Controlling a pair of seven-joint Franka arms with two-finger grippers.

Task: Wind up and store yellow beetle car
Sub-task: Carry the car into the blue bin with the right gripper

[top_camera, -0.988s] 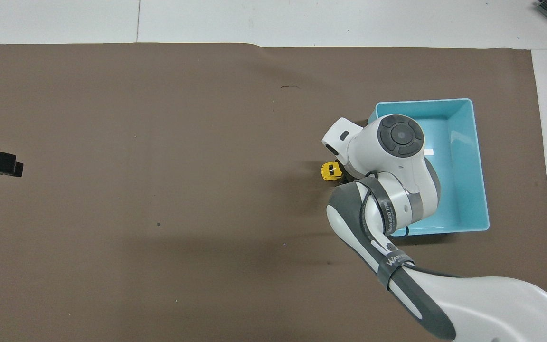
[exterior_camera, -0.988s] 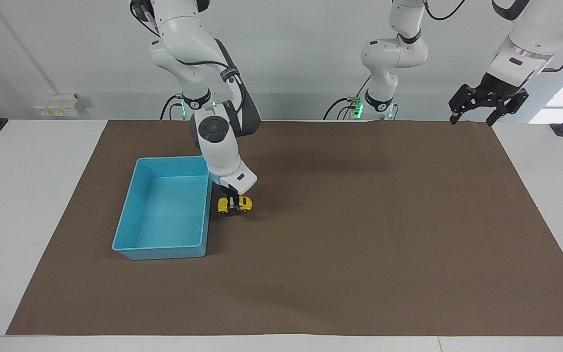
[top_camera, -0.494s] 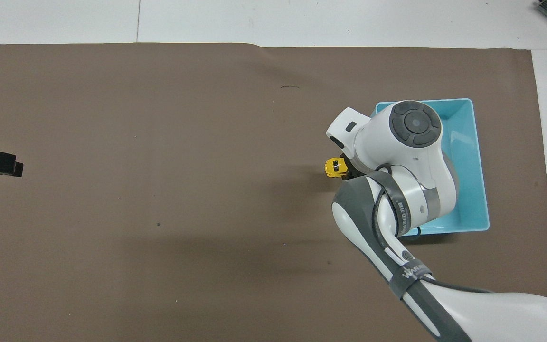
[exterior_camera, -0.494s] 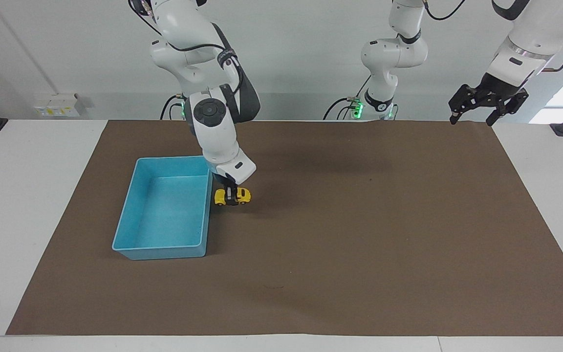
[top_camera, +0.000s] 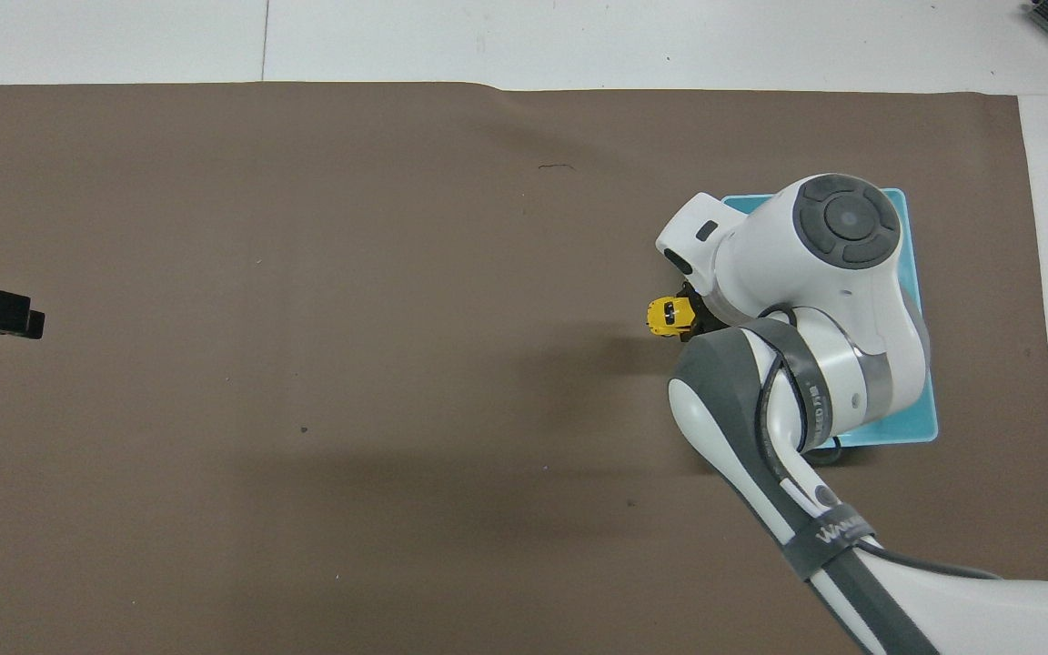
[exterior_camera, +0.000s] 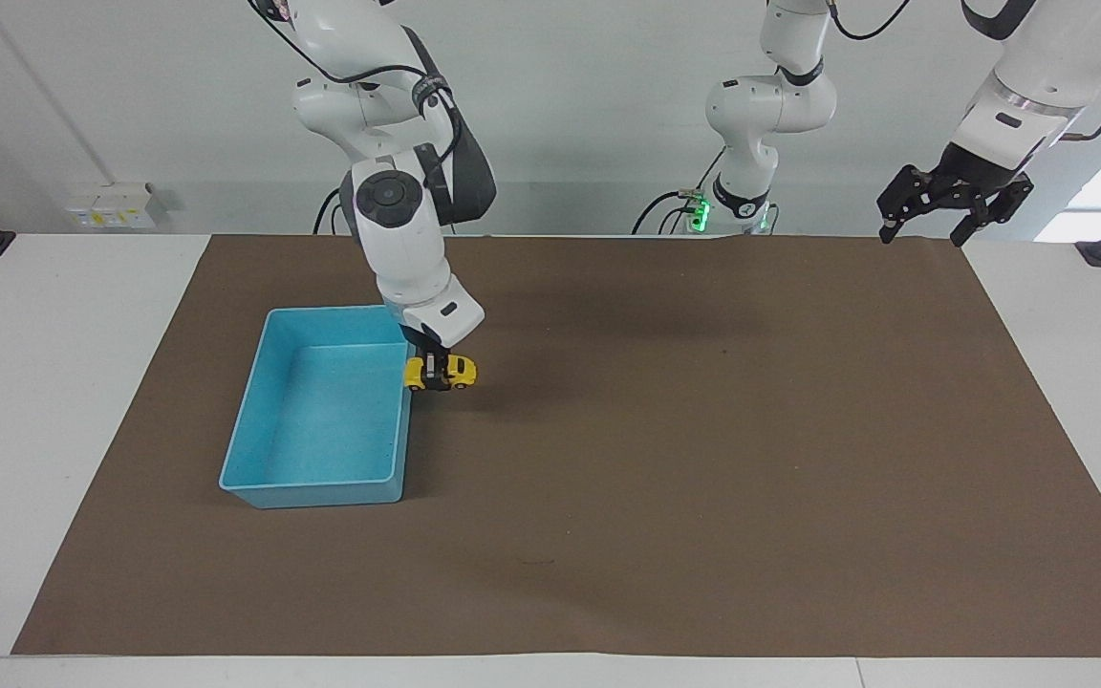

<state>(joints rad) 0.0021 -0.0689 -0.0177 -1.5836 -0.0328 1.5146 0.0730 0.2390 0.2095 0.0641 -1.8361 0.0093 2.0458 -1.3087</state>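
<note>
Yellow beetle car [exterior_camera: 441, 373] now hangs higher than it did a second ago and has shifted toward the blue tray [exterior_camera: 264, 478]; you can see it clear of the brown mat [exterior_camera: 703, 459], over the mat's strip just beside the tray's wall that faces the left arm's end. It sits directly under the right gripper [exterior_camera: 432, 368], whose dark fingers pinch the small body from both sides, the car roughly level. In the overhead view the car [top_camera: 670, 316] peeks out beside the arm's wrist. Your left gripper [exterior_camera: 954, 205] waits raised over the mat's corner near its base, its fingers spread apart and holding nothing.
</note>
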